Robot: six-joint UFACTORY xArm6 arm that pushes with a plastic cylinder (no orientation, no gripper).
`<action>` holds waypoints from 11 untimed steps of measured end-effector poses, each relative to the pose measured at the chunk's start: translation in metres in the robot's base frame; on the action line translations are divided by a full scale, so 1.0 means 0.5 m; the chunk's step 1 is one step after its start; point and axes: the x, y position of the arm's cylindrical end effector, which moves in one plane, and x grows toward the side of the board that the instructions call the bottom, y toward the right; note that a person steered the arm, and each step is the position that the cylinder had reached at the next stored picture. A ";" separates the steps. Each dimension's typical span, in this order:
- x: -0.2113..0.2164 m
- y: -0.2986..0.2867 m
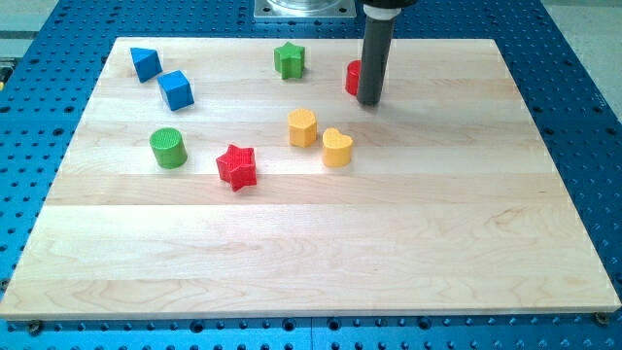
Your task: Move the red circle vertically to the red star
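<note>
Camera view: the 2 yellow blocks (302, 127) (336, 147) sit at 7 o'clock from my tip (368, 102). My tip, a bare rod holding nothing, touches the red circle (353, 77), half-hidden at its 10 o'clock. The red star (236, 165) lies at 8 o'clock. 8 blocks: 2 blue, 2 green, 2 yellow, 2 red.

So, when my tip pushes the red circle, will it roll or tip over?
Probably neither: the red circle stands low on a flat end, so it should slide. Its round side may slip off my tip, which sits against its right side.
</note>
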 end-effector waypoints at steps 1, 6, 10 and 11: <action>-0.012 0.080; 0.054 -0.174; 0.122 -0.326; 0.149 -0.274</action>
